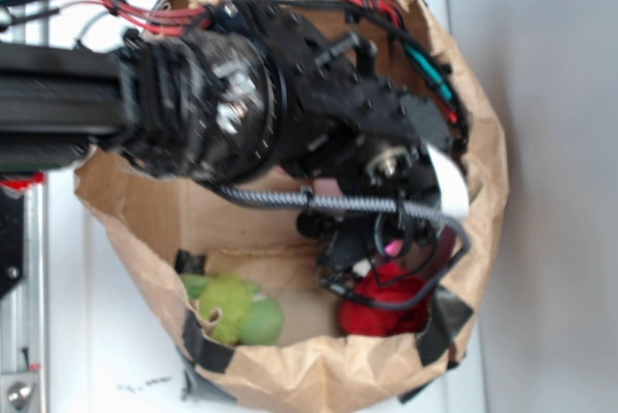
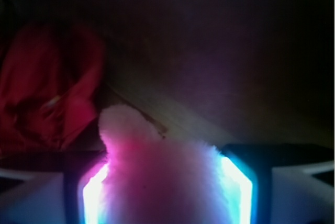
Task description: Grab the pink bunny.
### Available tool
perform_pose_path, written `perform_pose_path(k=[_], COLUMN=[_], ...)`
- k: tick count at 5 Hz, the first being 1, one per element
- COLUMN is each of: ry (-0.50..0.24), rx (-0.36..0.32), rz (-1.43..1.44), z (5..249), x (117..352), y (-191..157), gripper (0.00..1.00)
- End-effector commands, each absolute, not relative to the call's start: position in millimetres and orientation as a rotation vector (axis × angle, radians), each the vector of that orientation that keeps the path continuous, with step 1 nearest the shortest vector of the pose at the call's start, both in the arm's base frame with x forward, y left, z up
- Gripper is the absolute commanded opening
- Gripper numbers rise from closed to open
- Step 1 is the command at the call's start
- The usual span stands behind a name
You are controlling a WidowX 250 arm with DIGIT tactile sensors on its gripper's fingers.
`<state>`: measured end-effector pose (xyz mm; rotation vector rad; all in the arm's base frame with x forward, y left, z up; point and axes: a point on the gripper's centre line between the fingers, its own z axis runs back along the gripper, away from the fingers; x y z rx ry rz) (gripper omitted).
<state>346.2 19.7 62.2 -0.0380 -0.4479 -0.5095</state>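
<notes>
You have the pink bunny (image 2: 162, 177) sitting between the jaws (image 2: 166, 192) in the wrist view, fur pressed against both glowing inner faces; I judge them clenched on it. Its body runs toward 12 o'clock, one end tipping to 11. The red fabric ball (image 2: 49, 90) lies at 10 o'clock, just beside, inside the paper bag (image 1: 483, 152).

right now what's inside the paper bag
A green plush toy lies at the bag's lower edge, a red fabric ball beside it. The tool reaches in next to the red ball; the wrist view shows the pink bunny between its fingers. The arm covers the rest.
</notes>
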Motion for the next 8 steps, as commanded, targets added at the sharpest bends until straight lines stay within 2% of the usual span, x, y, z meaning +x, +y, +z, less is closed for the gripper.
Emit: perform_pose_path(k=[1,2,3,4,5,6,7,8], ry=[-0.541,-0.583,-0.605,-0.487,-0.413,-0.38,-0.337,-0.397], rx=[-0.055,-0.109,-0.018,0.094,0.155,0.159,0.102,0.128], rz=[-0.354,-0.185,-0.047,0.095,0.144,0.125,0.081,0.051], z=[131,177,206,223,220,219,216,215], x=[330,299,289,280,279,281,280,282], y=[42,51,53,50,52,52,50,50], gripper=[0.0,0.0,0.0,0.0,0.0,0.0,0.0,0.0])
